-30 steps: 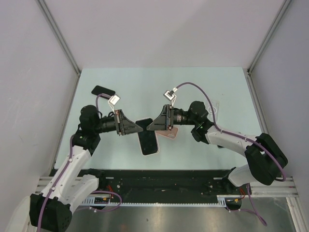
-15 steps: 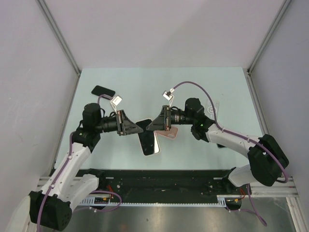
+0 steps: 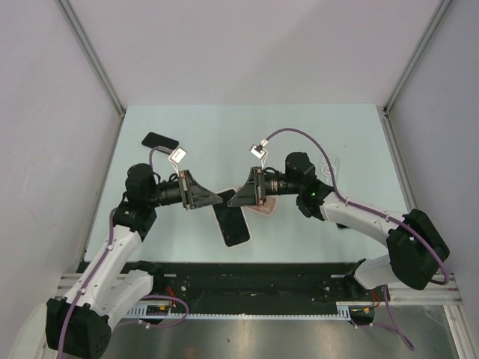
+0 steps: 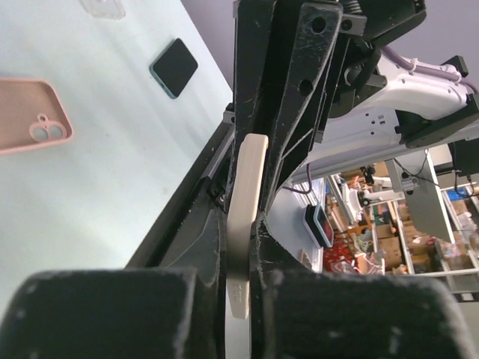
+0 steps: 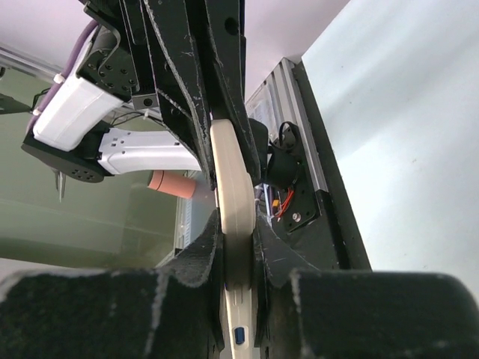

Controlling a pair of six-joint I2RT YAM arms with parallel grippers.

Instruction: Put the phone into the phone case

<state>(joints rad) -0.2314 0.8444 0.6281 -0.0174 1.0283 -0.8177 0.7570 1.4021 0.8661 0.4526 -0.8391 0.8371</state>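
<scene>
Regrasp step: we find the phone clamped edge-on between the fingers of both the left gripper and the right gripper. The pale case is already around the phone. Next, we judge, the phone must be pressed fully into the case.

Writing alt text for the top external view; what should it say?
Both arms meet over the middle of a pale green table, left tool and right tool each clamped on the same end of a dark-screened phone. A pink case lies flat beside the right tool.

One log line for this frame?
left gripper: shut on phone | right gripper: shut on phone | pink case: on table, empty | insertion: done or nearly so
</scene>
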